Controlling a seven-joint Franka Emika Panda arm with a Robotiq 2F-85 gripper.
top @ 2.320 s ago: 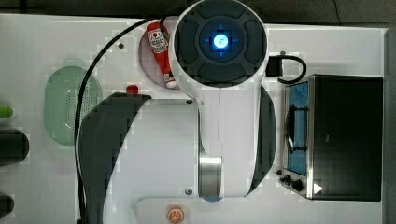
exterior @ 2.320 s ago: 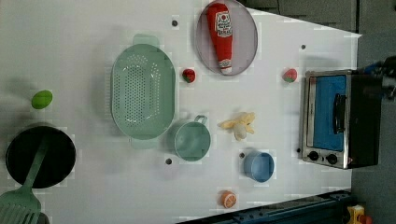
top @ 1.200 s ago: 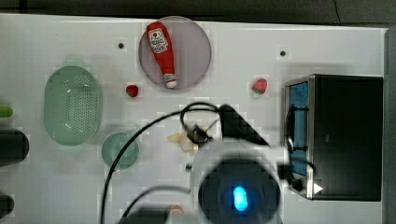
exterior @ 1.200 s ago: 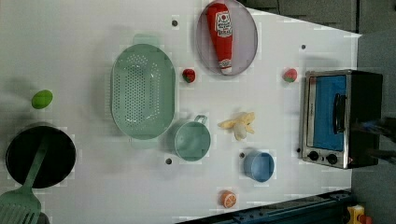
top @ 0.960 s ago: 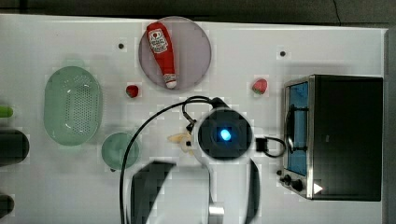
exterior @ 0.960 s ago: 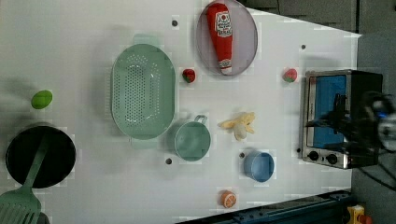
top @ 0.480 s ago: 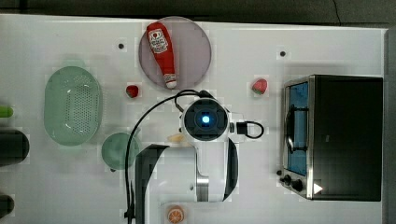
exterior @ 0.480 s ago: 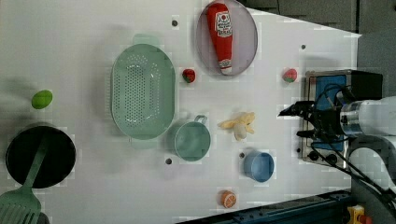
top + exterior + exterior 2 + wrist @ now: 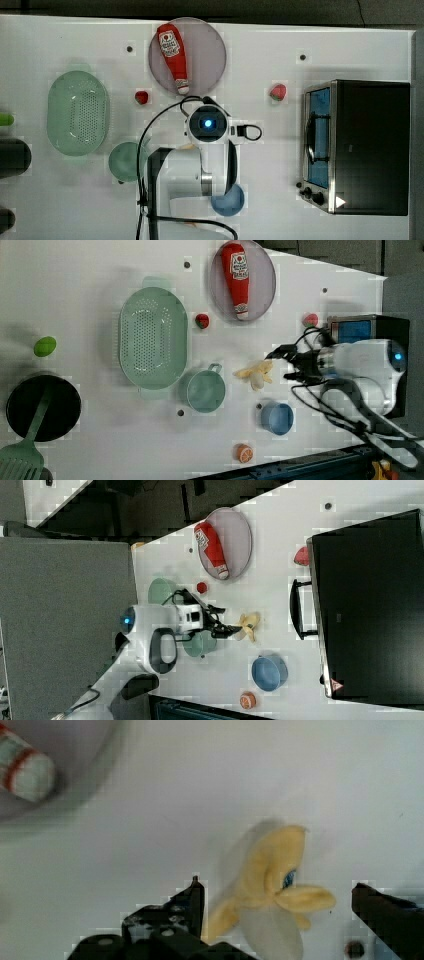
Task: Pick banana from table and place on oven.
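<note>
Hand: hanging over the bench point(image 9: 90, 440) with fingers spread wide, holding nothing point(image 9: 277, 920); in the wrist view, one dark finger point(image 9: 192, 902) showing on each side of the fruit.
Banana: lying on the white bench point(image 9: 256, 374), between the teal cup point(image 9: 204, 389) and the oven point(image 9: 370, 145), the blue bowl point(image 9: 276, 417) sitting near it.
Shape: looking like a peeled toy, yellow flaps splaying out from a pale core.
Handling: probably weighing very little and likely soft or slightly yielding; smooth skin possibly slipping under a loose pinch; flaps likely bending if pinched alone.
Where to hold: judging the thick middle the best place, fingers closing across the narrow width, not on the splayed flaps.
Stage: seeming to be the approach before the grasp, lifting and carrying to the black oven top not yet done.
</note>
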